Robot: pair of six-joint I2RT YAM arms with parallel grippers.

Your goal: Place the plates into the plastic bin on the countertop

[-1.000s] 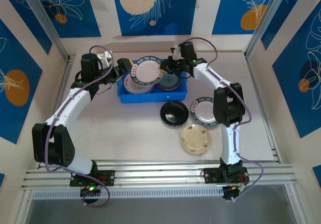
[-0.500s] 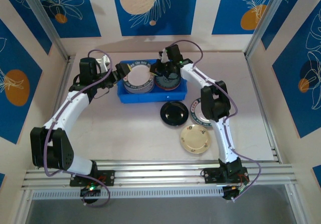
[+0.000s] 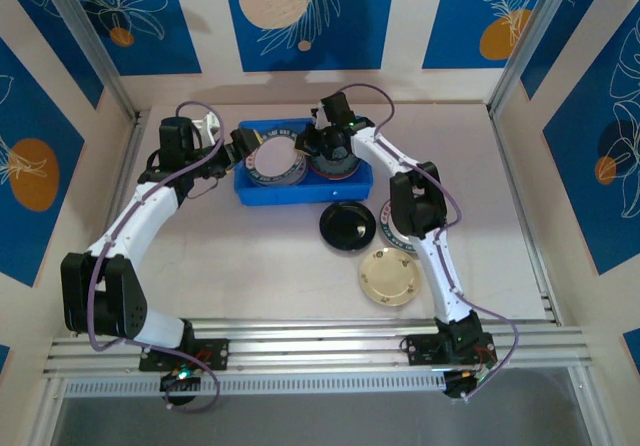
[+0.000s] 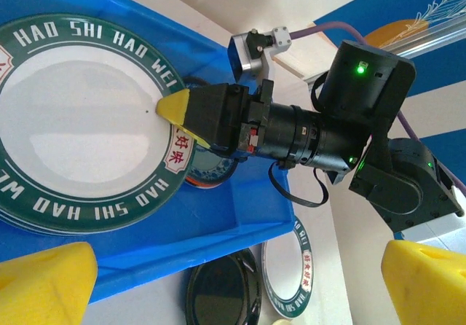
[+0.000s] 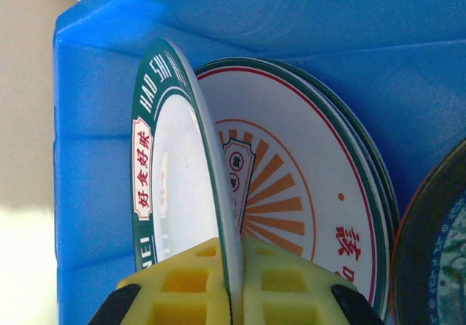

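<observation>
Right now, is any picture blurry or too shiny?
Top external view: sharp, evenly lit, a pale sheen on the black plate. Left wrist view: the near yellow fingers look soft and out of focus. Right wrist view: the countertop at the left is washed out bright; the held plate is crisp.

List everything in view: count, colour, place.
plastic bin: one, bright blue, far on countertop
held plate: one, white, green lettered rim, over bin's left stack
stacked plates: count unclear, white, bin's left half
teal-patterned plate: one, bin's right half
black plate: one, glossy, countertop before bin
cream plate: one, near side of countertop
green-rimmed plate: one, white, right of black plate
countertop: one, off-white
left gripper: open, yellow pads, bin's left end
right gripper: yellow pads, shut on held plate
</observation>
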